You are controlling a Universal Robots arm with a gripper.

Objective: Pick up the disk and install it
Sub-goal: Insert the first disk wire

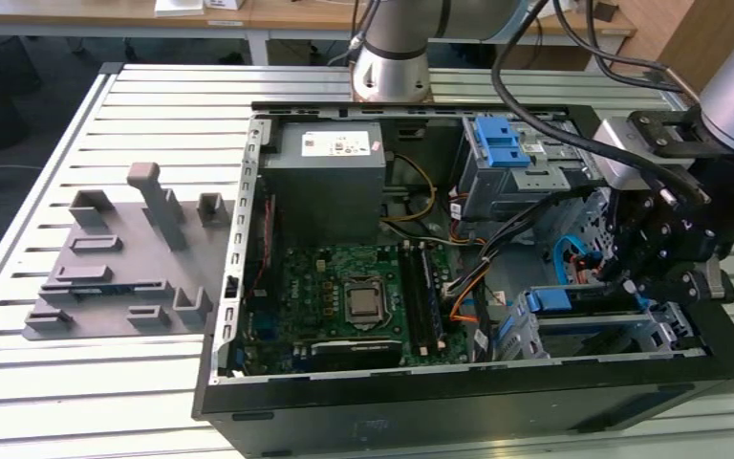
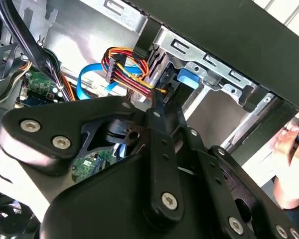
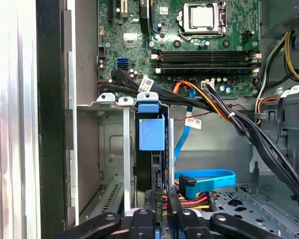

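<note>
Blue plastic marks the disk [image 3: 152,133] for us: in the first wrist view its bracket tab stands up out of the metal drive cage [image 3: 112,149], with the dark body of the drive seated on edge in a slot below it. Our gripper [image 3: 162,201] sits right at the drive's near end, its black fingers [image 3: 148,199] drawn in narrowly against the drive's edge; we cannot tell whether they actually clamp it. Just beside the fingertips lie a blue data cable [image 3: 209,177] and a bundle of red, yellow and black power wires [image 3: 189,201]. Beyond the cage, further from the fingers, we see the green motherboard [image 3: 189,50] with its processor socket [image 3: 202,16].

In the second wrist view the gripper's black linkage [image 2: 159,164] fills the foreground, and the blue tab [image 2: 188,79] shows just past the fingertips, next to a multicoloured power connector [image 2: 117,64]. A person's hand [image 2: 291,164] rests outside the case wall.

In the exterior view the gripper [image 1: 654,258] reaches into the open computer case [image 1: 469,402] at the cage on the exterior view's right. A grey plastic stand [image 1: 125,258] sits on the slatted table [image 1: 35,191], well apart from the fingers.
</note>
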